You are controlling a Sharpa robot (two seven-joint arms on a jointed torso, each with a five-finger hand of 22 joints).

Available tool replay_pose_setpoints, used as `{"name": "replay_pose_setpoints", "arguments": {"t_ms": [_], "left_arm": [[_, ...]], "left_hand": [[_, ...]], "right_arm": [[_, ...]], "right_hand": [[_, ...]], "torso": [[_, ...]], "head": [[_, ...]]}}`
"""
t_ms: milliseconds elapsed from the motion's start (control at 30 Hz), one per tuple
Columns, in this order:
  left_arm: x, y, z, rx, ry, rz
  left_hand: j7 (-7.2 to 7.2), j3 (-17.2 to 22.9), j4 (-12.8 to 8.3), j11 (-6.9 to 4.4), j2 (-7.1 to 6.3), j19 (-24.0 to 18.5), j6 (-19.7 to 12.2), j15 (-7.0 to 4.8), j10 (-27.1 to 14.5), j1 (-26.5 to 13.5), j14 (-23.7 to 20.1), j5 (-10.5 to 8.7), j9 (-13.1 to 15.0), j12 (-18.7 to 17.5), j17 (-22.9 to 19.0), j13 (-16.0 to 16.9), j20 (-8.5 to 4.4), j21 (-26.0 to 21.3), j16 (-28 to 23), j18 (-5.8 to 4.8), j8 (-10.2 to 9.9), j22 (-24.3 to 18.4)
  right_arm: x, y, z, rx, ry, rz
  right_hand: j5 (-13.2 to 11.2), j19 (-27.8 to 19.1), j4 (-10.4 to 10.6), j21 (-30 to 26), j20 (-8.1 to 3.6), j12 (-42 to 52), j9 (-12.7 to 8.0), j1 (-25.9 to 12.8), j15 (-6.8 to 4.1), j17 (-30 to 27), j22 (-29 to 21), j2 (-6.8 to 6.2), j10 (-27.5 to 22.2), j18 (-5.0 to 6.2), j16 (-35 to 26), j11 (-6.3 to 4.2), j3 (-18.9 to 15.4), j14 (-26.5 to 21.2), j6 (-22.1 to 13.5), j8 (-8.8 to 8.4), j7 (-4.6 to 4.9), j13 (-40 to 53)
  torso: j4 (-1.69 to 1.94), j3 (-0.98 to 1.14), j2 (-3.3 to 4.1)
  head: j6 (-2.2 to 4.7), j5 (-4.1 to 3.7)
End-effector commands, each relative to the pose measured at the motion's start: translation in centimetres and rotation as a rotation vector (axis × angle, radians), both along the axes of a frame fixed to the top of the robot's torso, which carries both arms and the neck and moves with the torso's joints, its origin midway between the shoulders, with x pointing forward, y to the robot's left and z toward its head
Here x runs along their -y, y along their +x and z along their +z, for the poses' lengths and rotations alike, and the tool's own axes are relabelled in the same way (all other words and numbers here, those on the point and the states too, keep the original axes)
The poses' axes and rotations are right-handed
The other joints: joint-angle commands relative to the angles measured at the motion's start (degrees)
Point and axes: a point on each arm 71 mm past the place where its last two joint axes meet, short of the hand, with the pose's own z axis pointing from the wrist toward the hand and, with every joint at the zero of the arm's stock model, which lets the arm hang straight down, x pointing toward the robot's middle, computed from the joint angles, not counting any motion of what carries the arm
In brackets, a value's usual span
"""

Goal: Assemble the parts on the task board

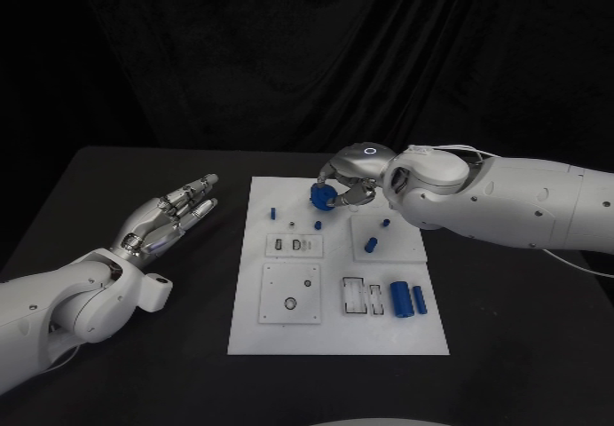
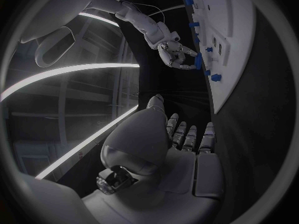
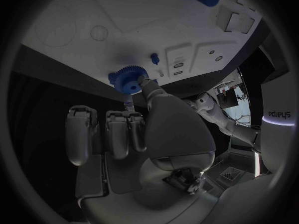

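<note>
The white task board [image 1: 339, 333] lies in the middle of the table. My right hand [image 1: 345, 180] hovers over the board's far edge and pinches a blue gear [image 1: 325, 197] at its fingertips. The right wrist view shows the toothed blue gear [image 3: 127, 78] held just above the board, near a small blue peg [image 3: 154, 58]. In the left wrist view the right hand [image 2: 176, 55] carries the gear [image 2: 198, 60] beside the board [image 2: 231, 20]. My left hand [image 1: 169, 219] rests left of the board, fingers apart, holding nothing.
Small blue pegs [image 1: 272, 213] [image 1: 371, 245] stand on the board's far half. Two blue cylinders [image 1: 408, 298] lie at its near right, beside slotted plates [image 1: 362, 296]. A square plate with holes [image 1: 292, 291] sits at the near left. Black table surrounds the board.
</note>
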Motion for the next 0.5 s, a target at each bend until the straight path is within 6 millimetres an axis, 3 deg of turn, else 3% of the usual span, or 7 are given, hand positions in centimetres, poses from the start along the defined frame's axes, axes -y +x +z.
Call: {"name": "replay_pose_setpoints", "arguments": {"t_ms": [33,267,400,500], "left_arm": [[0.2,-0.4,1.2,0.140,-0.091,-0.041],[0.2,-0.4,1.2,0.140,-0.091,-0.041],[0.3,-0.3,1.2,0.139,-0.091,-0.043],[0.3,-0.3,1.2,0.139,-0.092,-0.044]], "left_hand": [[-0.01,-0.2,0.0,0.15,0.05,-0.1,-0.3,0.17,-0.3,-0.1,-0.3,-0.09,0.0,0.2,-0.1,0.0,0.22,-0.3,0.1,1.10,0.1,0.0],[-0.01,-0.2,0.0,0.15,0.05,-0.1,-0.3,0.17,-0.3,-0.1,-0.3,-0.09,0.0,0.2,-0.1,0.0,0.22,-0.3,0.1,1.10,0.1,0.0],[-0.01,-0.2,0.0,0.15,0.05,-0.1,-0.3,0.17,-0.3,-0.1,-0.3,-0.09,0.0,0.2,-0.1,0.0,0.22,-0.3,0.1,1.10,0.1,0.0],[-0.01,-0.2,0.0,0.15,0.05,-0.1,-0.3,0.17,-0.3,-0.1,-0.3,-0.09,0.0,0.2,-0.1,0.0,0.22,-0.3,0.1,1.10,0.1,0.0]], "right_arm": [[-0.8,0.3,0.3,0.019,0.002,0.029],[-2.2,1.0,-0.1,0.003,-0.019,0.042],[-2.7,1.3,-0.6,-0.011,-0.032,0.042],[-2.8,1.4,-0.9,-0.019,-0.039,0.038]], "right_hand": [[0.1,2.2,0.0,0.3,-0.19,0.1,16.5,-0.2,-0.25,15.1,12.9,0.29,6.2,-0.29,0.2,-0.13,0.2,6.1,0.0,8.58,-0.21,15.1],[0.1,2.2,0.1,0.2,-0.10,0.1,16.3,-0.5,-0.13,15.1,12.9,0.27,6.2,-0.28,0.2,-0.08,0.3,6.1,-0.3,8.06,-0.02,15.1],[0.1,2.1,0.0,0.1,0.01,0.1,16.0,-0.5,-0.02,15.1,12.8,0.24,6.2,-0.25,0.2,-0.04,0.5,6.1,-0.8,7.31,0.16,15.1],[0.1,1.9,-0.1,-0.2,0.11,0.1,15.6,-0.6,0.07,15.1,12.8,0.17,6.2,-0.18,0.2,-0.04,0.7,6.1,-1.2,6.52,0.32,15.1]], "torso": [[0.14,-0.04,0.02],[0.20,-0.01,0.09],[0.50,-0.04,0.18],[0.40,0.01,0.18]], "head": [[-0.02,-0.08],[-0.13,-0.10],[-0.15,-0.42],[-0.21,-0.37]]}}
